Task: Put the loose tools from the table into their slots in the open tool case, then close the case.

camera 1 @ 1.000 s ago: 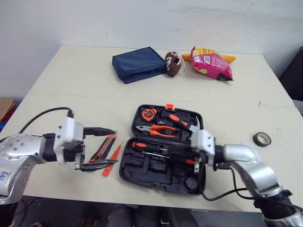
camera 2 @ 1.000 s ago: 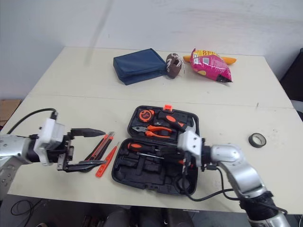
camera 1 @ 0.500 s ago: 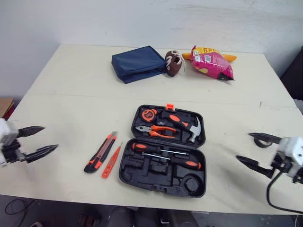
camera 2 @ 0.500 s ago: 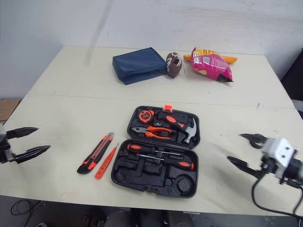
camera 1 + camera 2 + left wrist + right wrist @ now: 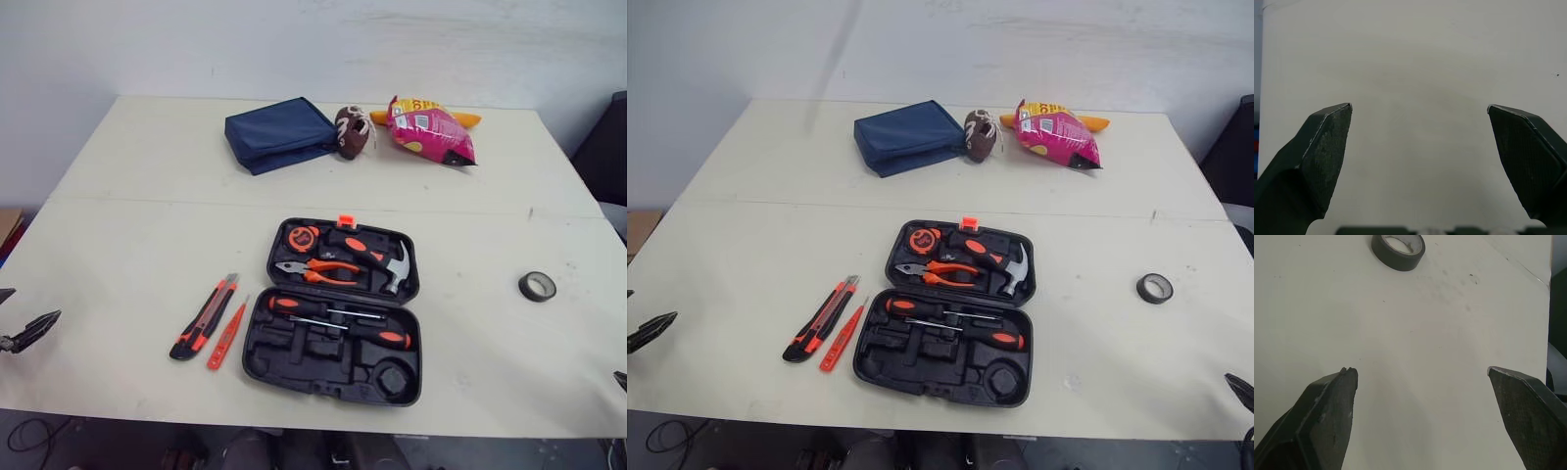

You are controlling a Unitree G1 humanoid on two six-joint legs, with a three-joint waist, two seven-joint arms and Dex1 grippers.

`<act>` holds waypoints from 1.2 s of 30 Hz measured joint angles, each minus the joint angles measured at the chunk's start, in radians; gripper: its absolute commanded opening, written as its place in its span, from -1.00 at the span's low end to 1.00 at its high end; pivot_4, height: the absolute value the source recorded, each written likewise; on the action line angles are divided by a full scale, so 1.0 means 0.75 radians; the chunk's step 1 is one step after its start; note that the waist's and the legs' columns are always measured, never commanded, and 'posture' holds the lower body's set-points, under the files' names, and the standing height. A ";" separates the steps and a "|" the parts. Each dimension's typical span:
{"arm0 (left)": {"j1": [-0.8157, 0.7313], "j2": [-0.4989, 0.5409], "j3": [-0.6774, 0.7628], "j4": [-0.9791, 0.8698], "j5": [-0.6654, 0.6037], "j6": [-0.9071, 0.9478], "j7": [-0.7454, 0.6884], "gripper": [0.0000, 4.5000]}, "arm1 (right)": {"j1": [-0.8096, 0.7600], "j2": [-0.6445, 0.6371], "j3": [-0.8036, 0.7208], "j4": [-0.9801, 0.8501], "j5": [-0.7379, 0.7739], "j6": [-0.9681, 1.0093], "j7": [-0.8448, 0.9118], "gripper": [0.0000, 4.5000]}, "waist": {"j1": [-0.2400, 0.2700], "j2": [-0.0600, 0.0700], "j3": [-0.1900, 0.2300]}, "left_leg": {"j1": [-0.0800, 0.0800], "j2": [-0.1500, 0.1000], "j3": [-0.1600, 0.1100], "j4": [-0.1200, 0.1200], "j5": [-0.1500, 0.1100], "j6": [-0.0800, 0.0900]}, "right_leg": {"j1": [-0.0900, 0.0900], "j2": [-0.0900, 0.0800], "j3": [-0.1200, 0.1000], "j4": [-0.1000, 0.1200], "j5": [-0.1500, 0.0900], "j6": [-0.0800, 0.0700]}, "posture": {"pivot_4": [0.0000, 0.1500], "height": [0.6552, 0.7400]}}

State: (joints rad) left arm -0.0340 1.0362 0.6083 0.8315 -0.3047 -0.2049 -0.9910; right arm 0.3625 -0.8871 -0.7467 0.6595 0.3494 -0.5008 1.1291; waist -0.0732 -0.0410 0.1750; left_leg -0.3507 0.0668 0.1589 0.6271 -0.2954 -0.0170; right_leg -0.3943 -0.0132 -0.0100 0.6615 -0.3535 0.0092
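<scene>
Both arms have pulled back from the middle of the table [image 5: 127,176] over the last second. The left gripper [image 5: 1419,107] now hangs at its near left edge and the right gripper [image 5: 1420,369] at the near right edge. Each has its 2 fingers spread wide and holds nothing.

Your open tool case [image 5: 338,313] lies between the 2 grippers and well apart from both. Pliers, hammer, tape measure and 2 screwdrivers are already seated in it, and several slots in the near half are still bare.

2 loose tools lie just beside the case on the left gripper's side. The utility knife [image 5: 204,317] is the nearer to those jaws, and the slim orange tool [image 5: 227,335] lies between it and the case.

The knife looks stiff, light and smooth-sided, so I'd pinch it across its narrow body at mid-length. The orange tool is thin and flat to the table and will likely skid. Take it at its thicker end.

A tape roll [image 5: 1398,246] sits ahead of the right jaws.
</scene>
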 measured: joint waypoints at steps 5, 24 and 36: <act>0.034 -0.040 0.000 -0.188 -0.074 0.121 -0.049 1.00 | -0.062 0.128 0.099 -0.286 0.162 0.088 0.083 0.97 | -0.017 0.000 0.000 | 0.000 0.001 -0.001 0.001 0.002 -0.002 | 0.001 0.000 -0.001 0.003 0.001 0.001 | 1.00 1.00; 0.510 -0.282 -0.007 -1.924 -0.518 1.173 0.352 1.00 | -0.288 0.261 0.545 -0.963 0.340 0.374 0.212 0.97 | 0.022 0.003 0.002 | -0.002 -0.001 -0.006 0.003 0.007 0.000 | 0.002 0.002 -0.001 0.001 -0.001 0.003 | 1.00 1.00; 0.649 -0.502 -0.250 -2.398 -0.517 1.401 0.763 0.64 | -0.372 0.261 0.578 -0.921 0.343 0.363 0.326 1.00 | 0.027 0.003 0.002 | -0.002 -0.002 -0.012 0.005 0.008 0.003 | 0.005 0.005 0.000 0.001 -0.001 0.002 | 1.00 1.00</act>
State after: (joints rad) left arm 0.4528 0.6595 0.4205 -0.9668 -0.6923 0.8459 -0.4185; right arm 0.0837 -0.6915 -0.3131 -0.0314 0.6068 -0.2287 1.3737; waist -0.0528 -0.0384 0.1764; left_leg -0.3522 0.0654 0.1501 0.6308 -0.2892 -0.0145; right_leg -0.3905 -0.0093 -0.0100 0.6622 -0.3541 0.0105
